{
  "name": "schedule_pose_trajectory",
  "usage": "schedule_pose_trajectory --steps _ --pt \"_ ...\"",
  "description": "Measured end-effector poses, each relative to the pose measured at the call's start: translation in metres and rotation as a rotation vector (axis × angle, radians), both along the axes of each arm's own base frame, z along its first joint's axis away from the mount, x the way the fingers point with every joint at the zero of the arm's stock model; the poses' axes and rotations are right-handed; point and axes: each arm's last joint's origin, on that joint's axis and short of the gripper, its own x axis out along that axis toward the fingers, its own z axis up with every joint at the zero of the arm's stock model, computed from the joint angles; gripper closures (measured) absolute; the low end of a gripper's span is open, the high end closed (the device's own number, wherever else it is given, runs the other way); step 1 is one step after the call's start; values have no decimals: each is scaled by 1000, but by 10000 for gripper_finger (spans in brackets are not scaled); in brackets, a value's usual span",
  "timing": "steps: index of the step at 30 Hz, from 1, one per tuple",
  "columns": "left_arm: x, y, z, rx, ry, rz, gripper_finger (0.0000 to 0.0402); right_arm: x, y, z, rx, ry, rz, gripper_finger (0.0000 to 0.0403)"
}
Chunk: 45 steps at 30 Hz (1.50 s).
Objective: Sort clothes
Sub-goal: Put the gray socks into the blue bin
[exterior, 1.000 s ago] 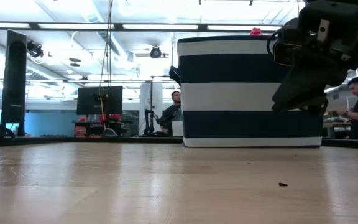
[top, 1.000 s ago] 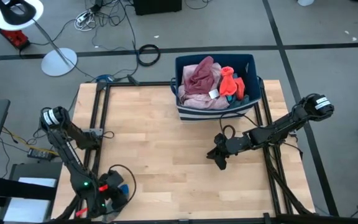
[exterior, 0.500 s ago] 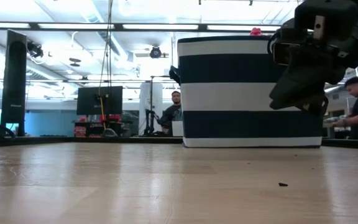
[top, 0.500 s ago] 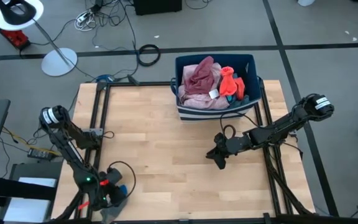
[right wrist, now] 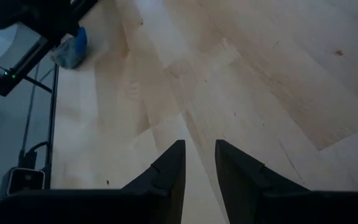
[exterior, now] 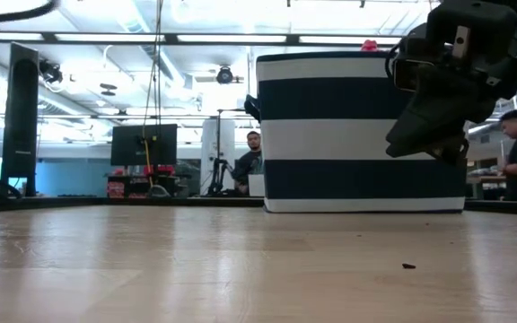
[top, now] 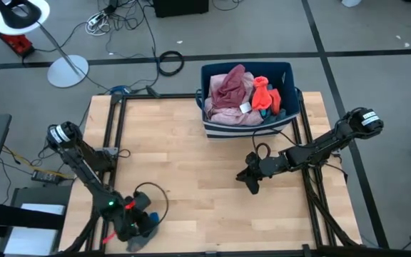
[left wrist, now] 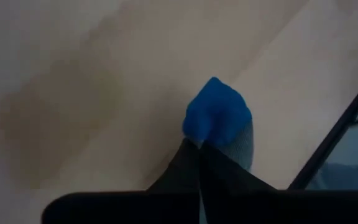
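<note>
A small sock (left wrist: 217, 116), bright blue at one end and grey at the other, sits at the table's near left corner with my left gripper (left wrist: 199, 148) shut on it; the right wrist view shows the same sock (right wrist: 73, 46) far off. My right gripper (top: 252, 184) hovers over the bare wood right of centre, open, with nothing between its fingers (right wrist: 169, 168). More clothes fill the striped bin (top: 285, 71) at the far edge: a pink garment (top: 227, 93), a red-orange one (top: 265, 91) and something teal (top: 275, 107). My left gripper pinches the sock at its grey part (left wrist: 244, 148), between the tips of its two fingers. The blue end (left wrist: 216, 112) sticks out beyond the fingertips toward the tabletop. The fingers slant down from above. Whether the sock is clear of the wood I cannot tell.
The dark blue, white-striped bin (exterior: 357, 135) stands at the table's far edge, just beyond my right gripper (exterior: 429, 135). Black frame rails (top: 113, 143) run along the table's left and right sides. Bare wood (top: 184, 171) spans the middle. People are in the room behind.
My left gripper has moved a little toward the table's right edge along the near edge and has shut on the sock. My right gripper has kept still.
</note>
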Motion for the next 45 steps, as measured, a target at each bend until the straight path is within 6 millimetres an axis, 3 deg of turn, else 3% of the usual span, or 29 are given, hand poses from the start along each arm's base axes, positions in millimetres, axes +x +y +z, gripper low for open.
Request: schedule_pose_trajectory --steps 6,12,19,26,29,36,45 --pt "39 19 27 89 -16 -34 401 0 0 0 -48 -5 32 314" --pt "86 56 70 190 -78 -82 401 0 1 0 -56 -5 49 315" --pt "136 117 143 353 -220 -107 401 0 1 0 -57 -5 53 314" --pt "151 181 231 536 -389 -70 401 0 1 0 -68 -13 62 314" --pt "154 205 258 607 -446 -44 401 0 1 1 -78 -14 70 314" --pt "181 253 293 716 -539 -24 401 0 1 1 -69 -14 66 314" --pt "247 311 316 780 -788 12 401 0 1 1 -69 -14 66 314"
